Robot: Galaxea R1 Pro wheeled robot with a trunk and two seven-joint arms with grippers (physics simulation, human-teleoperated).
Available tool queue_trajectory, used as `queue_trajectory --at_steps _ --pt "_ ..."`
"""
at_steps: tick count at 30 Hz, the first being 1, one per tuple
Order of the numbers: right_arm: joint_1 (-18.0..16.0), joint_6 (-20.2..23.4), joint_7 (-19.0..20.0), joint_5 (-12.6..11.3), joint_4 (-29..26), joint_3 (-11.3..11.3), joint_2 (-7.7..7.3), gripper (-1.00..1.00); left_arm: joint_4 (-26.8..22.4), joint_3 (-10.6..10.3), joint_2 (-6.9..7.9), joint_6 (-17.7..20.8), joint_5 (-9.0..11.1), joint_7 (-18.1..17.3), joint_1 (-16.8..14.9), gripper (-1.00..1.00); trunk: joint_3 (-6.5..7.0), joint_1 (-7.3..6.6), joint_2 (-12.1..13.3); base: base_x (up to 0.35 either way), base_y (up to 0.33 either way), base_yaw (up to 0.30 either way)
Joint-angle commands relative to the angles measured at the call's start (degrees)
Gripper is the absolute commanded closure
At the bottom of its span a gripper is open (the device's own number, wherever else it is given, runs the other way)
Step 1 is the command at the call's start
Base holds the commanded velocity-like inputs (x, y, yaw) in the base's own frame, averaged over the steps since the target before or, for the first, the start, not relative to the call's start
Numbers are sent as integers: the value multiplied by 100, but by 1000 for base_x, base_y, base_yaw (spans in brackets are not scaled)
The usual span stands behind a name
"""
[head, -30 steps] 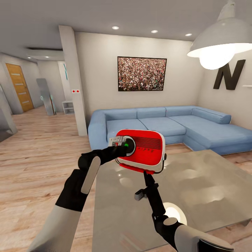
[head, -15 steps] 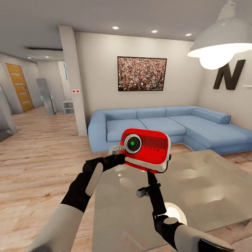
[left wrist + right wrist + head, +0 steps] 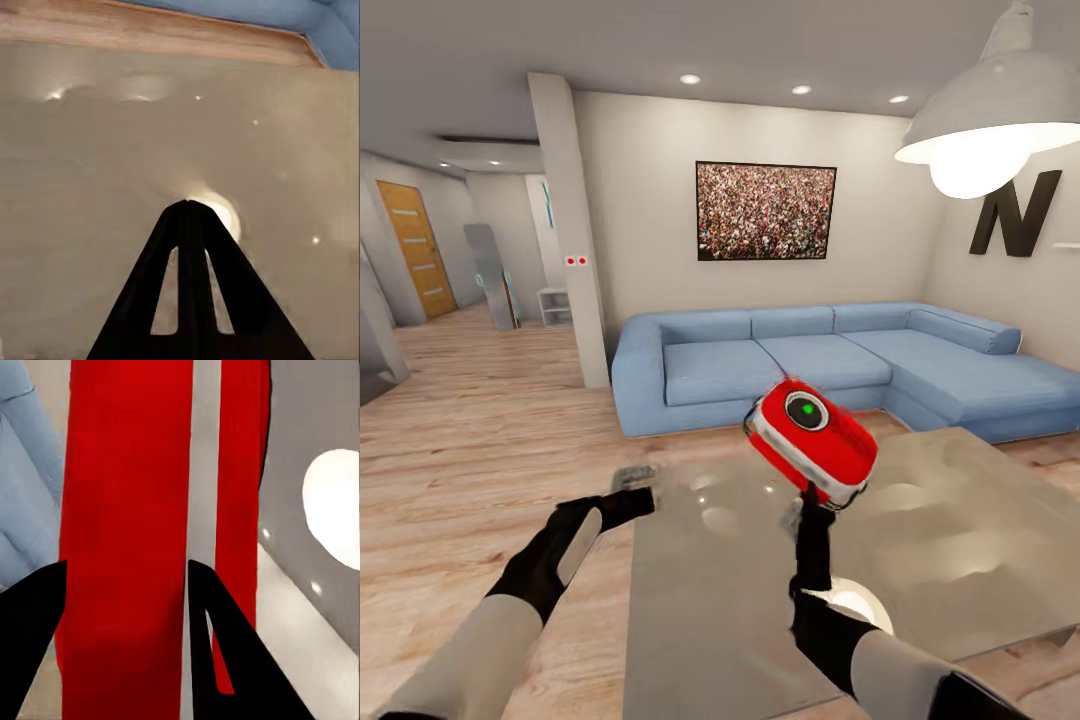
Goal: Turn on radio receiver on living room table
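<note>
The red radio receiver point(image 3: 812, 440) hangs tilted above the glossy grey table point(image 3: 940, 570), with its round knob point(image 3: 806, 410) lit green and facing up. From below, my right gripper point(image 3: 815, 497) is shut on the radio's lower edge. In the right wrist view its dark fingers point(image 3: 225, 660) stand either side of the red body point(image 3: 127, 472), the right gripper point(image 3: 126, 564) closed on it. My left gripper point(image 3: 634, 480) sits low by the table's far left corner, apart from the radio. Its fingers point(image 3: 187, 247) are shut together and empty over the tabletop point(image 3: 90, 150).
A blue L-shaped sofa point(image 3: 820, 355) stands behind the table, under the crowd picture point(image 3: 765, 211). The lit pendant lamp point(image 3: 990, 120) hangs at upper right near the black letter N point(image 3: 1015, 213). Light wood floor point(image 3: 470, 420) spreads left toward a pillar point(image 3: 572, 230).
My left gripper has pulled away from the radio's knob, down and left to the table corner. The radio has swung right and tilted over in my right gripper.
</note>
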Motion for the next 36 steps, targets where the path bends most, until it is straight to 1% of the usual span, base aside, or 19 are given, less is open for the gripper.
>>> queue_trajectory --at_steps 1,3,4,5,6,7,11,12,14,15,18,19,21,23,26,28,30,32,36 --pt "-3 -177 208 30 -172 -209 0 100 165 166 63 -65 9 2 3 100 1 -1 -1 0 0 0" --pt "-3 -421 867 29 -517 -743 0 100 528 526 167 -287 -10 8 5 100 1 -1 -1 0 0 0" --pt "-3 -507 1410 29 -804 -1175 0 100 823 738 254 -477 -22 16 6 100 1 -1 -1 0 0 0" --pt "-3 -540 1782 29 -995 -1462 0 100 1036 829 322 -598 -27 24 6 100 1 -1 -1 0 0 0" --pt "-3 -561 2155 29 -1167 -1729 0 100 1253 886 395 -715 -30 34 6 100 1 -1 -1 0 0 0" --pt "-3 -577 2709 25 -1386 -2084 0 100 1582 937 499 -919 -32 42 7 100 1 -1 -1 0 0 0" --pt "-3 -550 4159 16 -1836 -2931 0 100 2607 979 687 -1716 -35 53 7 100 1 -1 -1 0 0 0" --pt "-3 -532 4699 14 -1941 -3303 0 100 3002 980 743 -2042 -35 53 7 100 1 -1 -1 0 0 0" --pt "-3 -465 5472 12 -2081 -3853 0 100 3488 978 789 -2428 -35 52 7 100 1 -1 -1 0 0 0" --pt "-3 -321 6091 12 -2213 -4260 1 100 3829 975 806 -2664 -35 51 7 100 1 -1 -1 0 0 0" --pt "-3 443 7300 16 -2601 -4912 0 100 4394 965 817 -3015 -41 46 7 100 1 -1 -1 0 0 0" --pt "-3 984 7793 22 -2825 -5102 0 100 4631 960 816 -3122 -44 44 7 100 1 -1 -1 0 0 0" --pt "-3 1602 8203 26 -3092 -5223 0 100 4855 952 818 -3211 -72 45 13 100 1 -1 -1 0 0 0" --pt "-3 2015 8413 28 -3268 -5277 0 100 4964 947 837 -3260 -176 49 102 100 1 -1 -1 0 0 0" --pt "-3 2371 8487 29 -3333 -5304 0 100 4998 946 846 -3318 -320 50 278 100 1 -1 -1 0 0 0" --pt "-3 3027 8512 22 -3348 -5310 0 100 5006 945 847 -3413 -365 51 391 100 1 -1 -1 0 0 0" --pt "-3 3519 8523 17 -3353 -5308 6 100 5007 945 838 -3489 -378 48 451 100 1 -1 -1 0 0 0" --pt "-3 3783 8530 13 -3355 -5304 20 100 5008 945 834 -3543 -386 44 489 100 1 -1 -1 0 0 0" --pt "-3 3882 8568 -21 -3351 -5286 53 100 5008 945 832 -3571 -394 42 530 100 1 -1 -1 0 0 0"
